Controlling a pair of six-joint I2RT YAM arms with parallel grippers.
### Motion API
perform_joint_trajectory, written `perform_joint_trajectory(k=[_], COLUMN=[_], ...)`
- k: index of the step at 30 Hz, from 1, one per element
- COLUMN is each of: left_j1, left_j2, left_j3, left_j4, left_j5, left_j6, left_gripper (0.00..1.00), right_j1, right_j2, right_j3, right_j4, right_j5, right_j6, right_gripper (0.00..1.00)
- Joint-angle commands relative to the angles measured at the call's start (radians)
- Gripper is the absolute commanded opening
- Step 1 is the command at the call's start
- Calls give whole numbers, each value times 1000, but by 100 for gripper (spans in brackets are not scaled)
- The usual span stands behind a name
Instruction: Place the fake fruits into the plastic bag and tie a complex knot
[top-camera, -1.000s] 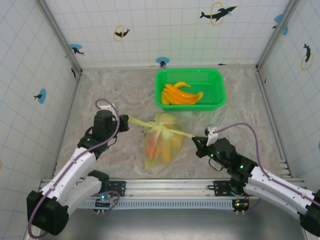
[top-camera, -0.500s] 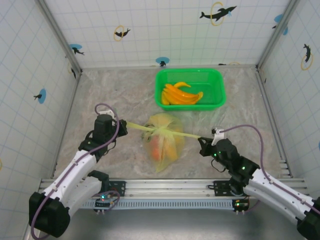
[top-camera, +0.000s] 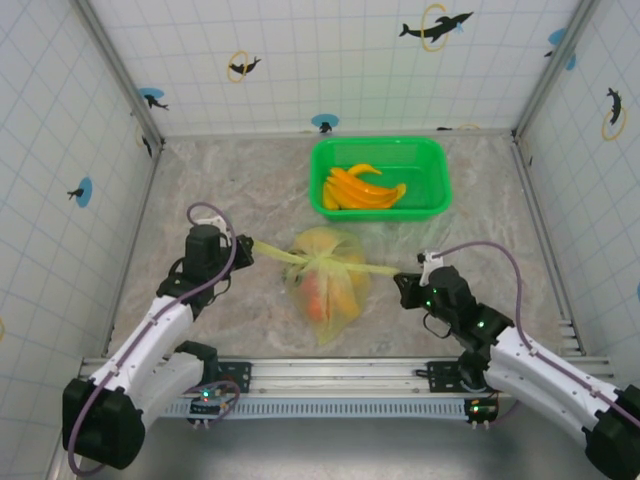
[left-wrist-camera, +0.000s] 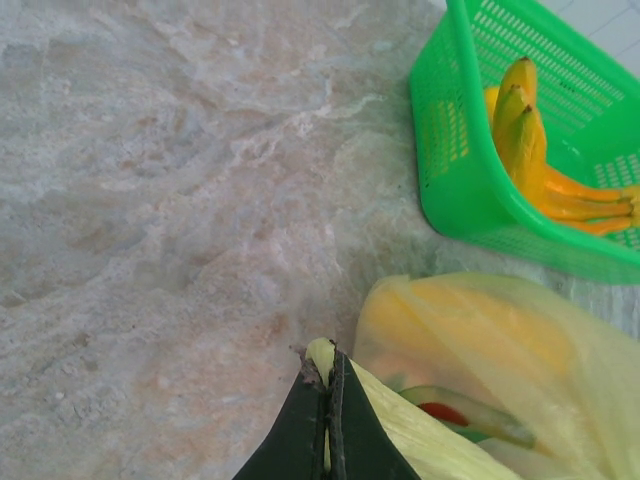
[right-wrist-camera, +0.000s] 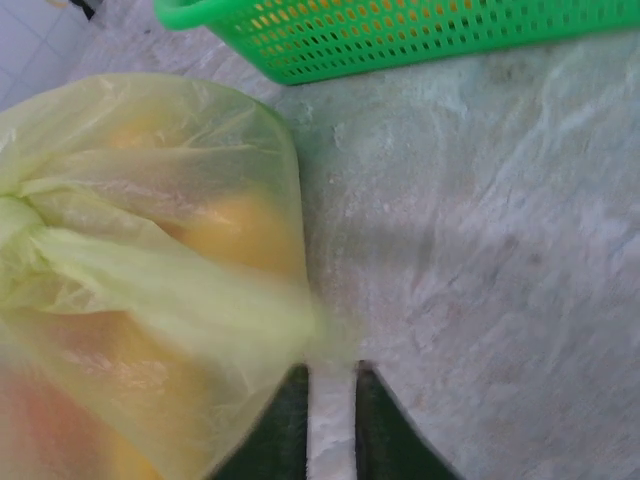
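While the bag (top-camera: 325, 285) lies near the middle of the bench (top-camera: 220, 190), we see its neck gathered into a knot (top-camera: 322, 262), with a handle strip running out to each side. Orange and red fruits (top-camera: 318, 298) show through its thin skin. The bag's lower tip points toward the front rail (top-camera: 340, 372) and stops short of it.

Our left hand (top-camera: 246, 250) is clenched on the end of the left strip, whose pale tip pokes out above the closed fingers in the left wrist view. Our right hand (top-camera: 399, 280) has its fingers parted, with bench showing between them. The right strip's blurred end sits just at their tips, and we cannot tell whether it touches them.

Just behind the bag stands the basket (top-camera: 318, 185), apart from it by a narrow band of bench, with bananas (top-camera: 358, 188) inside. Open bench spreads to the left of the basket and to the right of the right hand, out to the tiled walls (top-camera: 60, 150).
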Motion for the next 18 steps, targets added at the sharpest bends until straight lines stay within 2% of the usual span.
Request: perform_joint_trajectory(k=[1,3,8,10,11,12,14,18], left_j1=[18,16,6,5,5,6,6,0], left_j2=[-3,-25,-59,-68,-73,-75,-79,-60], left_j3=[35,43,81,104,123,158,234,353], left_j4=[60,71,54,18,-7,-53,-127,-169], left_j5=[71,121,191,190,181,157,108,142], left_j6=[-8,-1,26,47,76,112,158,217], left_gripper=[25,42,70,97,98,98,98,98], right_j1=[10,22,26,28,32,34,40,49], right_j2=[19,10,0,-12,-25,-38,-56,-11], right_j3=[86,105,158,177,188,198,225,373], right_j4=[-28,-19,-22,-23,-28,-32,-44,-154], right_j5=[-13,-27,-88,-111,-108,-97,-74,20], right_j6=[-80,-107,-159,-181,-191,-208,-253,-359], right_gripper=[38,46,58,70,78,95,99,99])
